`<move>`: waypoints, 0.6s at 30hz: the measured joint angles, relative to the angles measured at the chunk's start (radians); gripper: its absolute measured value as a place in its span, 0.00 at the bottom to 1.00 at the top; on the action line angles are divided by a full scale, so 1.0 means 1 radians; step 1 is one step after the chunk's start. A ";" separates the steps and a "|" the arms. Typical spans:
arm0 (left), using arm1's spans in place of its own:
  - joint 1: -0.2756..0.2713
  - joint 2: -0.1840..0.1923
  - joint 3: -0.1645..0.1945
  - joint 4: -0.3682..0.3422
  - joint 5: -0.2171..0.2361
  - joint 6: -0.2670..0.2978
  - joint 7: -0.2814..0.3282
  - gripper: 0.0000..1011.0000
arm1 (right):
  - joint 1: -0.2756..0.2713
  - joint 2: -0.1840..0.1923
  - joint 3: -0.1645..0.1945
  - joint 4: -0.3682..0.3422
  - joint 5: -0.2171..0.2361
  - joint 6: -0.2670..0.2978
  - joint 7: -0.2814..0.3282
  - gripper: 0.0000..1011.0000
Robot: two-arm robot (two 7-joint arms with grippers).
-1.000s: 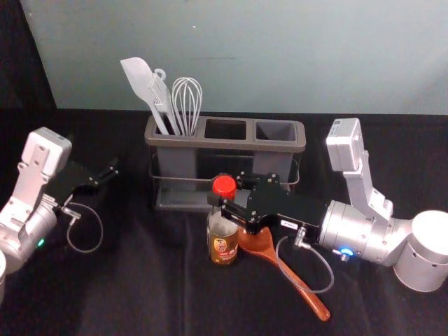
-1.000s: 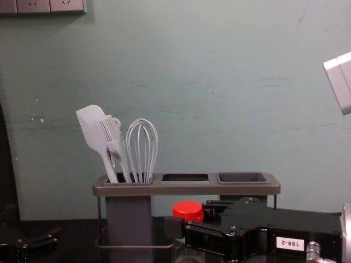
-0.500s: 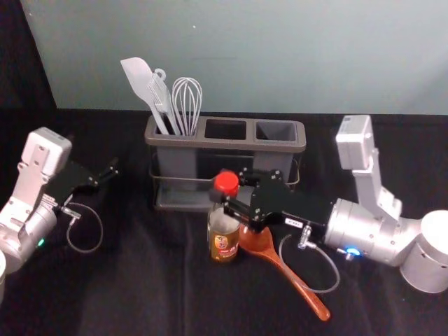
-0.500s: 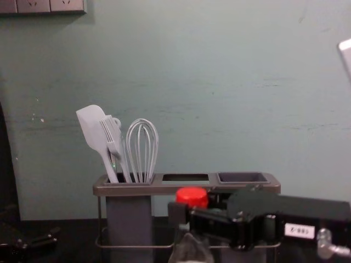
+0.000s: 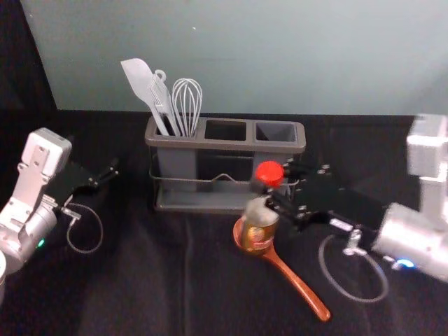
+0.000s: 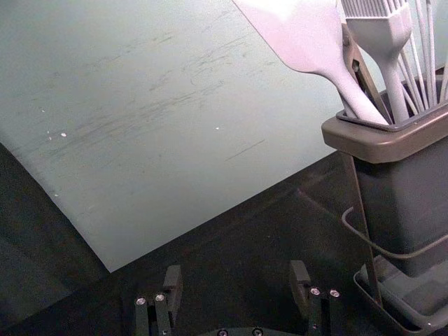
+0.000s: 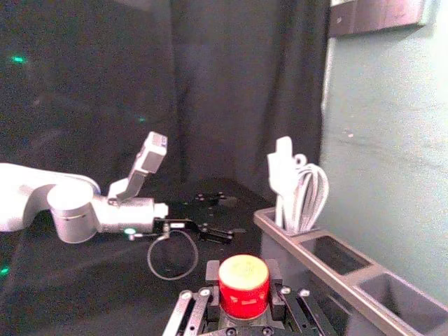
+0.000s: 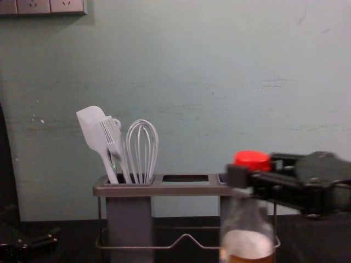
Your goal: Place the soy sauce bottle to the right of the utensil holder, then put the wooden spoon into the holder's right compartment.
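Note:
In the head view my right gripper [image 5: 274, 190] is shut on the neck of the soy sauce bottle [image 5: 260, 222], holding it upright over the wooden spoon's bowl. The spoon [image 5: 297, 282] lies on the table, handle toward the front right. Behind stands the utensil holder [image 5: 227, 145], its middle and right compartments empty. The right wrist view shows the red cap [image 7: 243, 285] between the fingers of my right gripper [image 7: 243, 280]. In the chest view the bottle [image 8: 248, 230] is raised before the holder's right part. My left gripper [image 5: 112, 172] is parked at the left, open in its wrist view [image 6: 236, 283].
A spatula [image 5: 140, 78], a brush and a whisk [image 5: 187, 105] stand in the holder's left compartment. A wall [image 5: 280, 56] rises behind the table. Dark cloth [image 5: 126, 280] covers the table's front left.
My right gripper has lifted the bottle and carried it to the right, from beside the spoon's bowl to above it. The left arm has stayed still.

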 joint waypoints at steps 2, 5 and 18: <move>0.000 0.000 0.000 0.000 0.000 0.000 0.000 0.99 | -0.027 0.017 0.022 -0.020 0.002 -0.006 -0.010 0.38; 0.000 0.000 0.000 0.000 0.000 0.000 0.000 0.99 | -0.080 0.048 0.067 -0.052 0.004 -0.019 -0.034 0.38; 0.000 0.000 0.000 0.000 0.000 0.000 0.000 0.99 | -0.217 0.105 0.254 -0.057 0.012 -0.072 -0.101 0.38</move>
